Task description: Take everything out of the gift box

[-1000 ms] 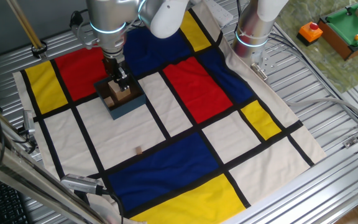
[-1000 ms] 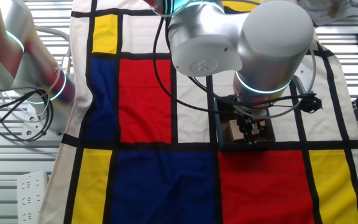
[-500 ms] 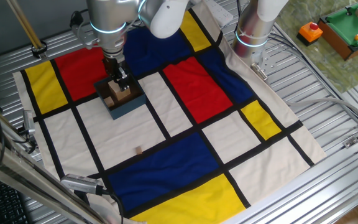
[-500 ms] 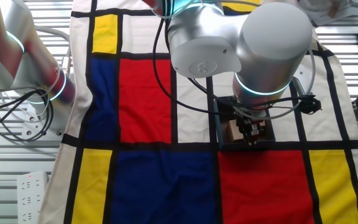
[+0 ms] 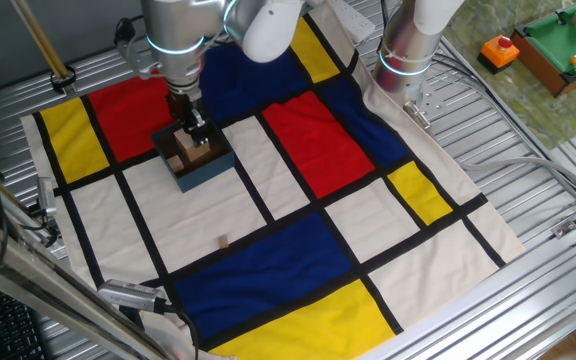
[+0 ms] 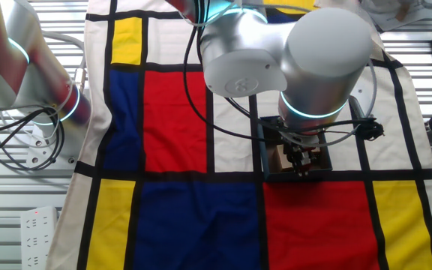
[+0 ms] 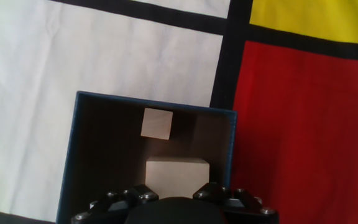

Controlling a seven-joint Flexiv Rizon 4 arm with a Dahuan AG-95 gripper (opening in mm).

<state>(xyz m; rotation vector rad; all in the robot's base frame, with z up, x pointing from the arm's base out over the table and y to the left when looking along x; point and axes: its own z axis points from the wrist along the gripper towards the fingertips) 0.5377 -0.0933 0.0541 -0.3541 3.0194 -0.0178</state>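
You see little changed over the last second: the silver arm [image 5: 173, 40] has shifted only slightly above the blue-grey, brown-lined square gift box [image 7: 73, 162] on the colour-block cloth [image 5: 308, 150], so extraction looks not yet begun. The pale beige wooden cube [image 7: 177, 178] lies directly under the black two-finger gripper [image 7: 174, 200]; its jaws are apart. The smaller tan block [image 7: 156, 122] sits beyond, apart.

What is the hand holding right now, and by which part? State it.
Cannot be told. The hand sits low in the gift box at the larger cube, but finger contact on its sides is hidden.
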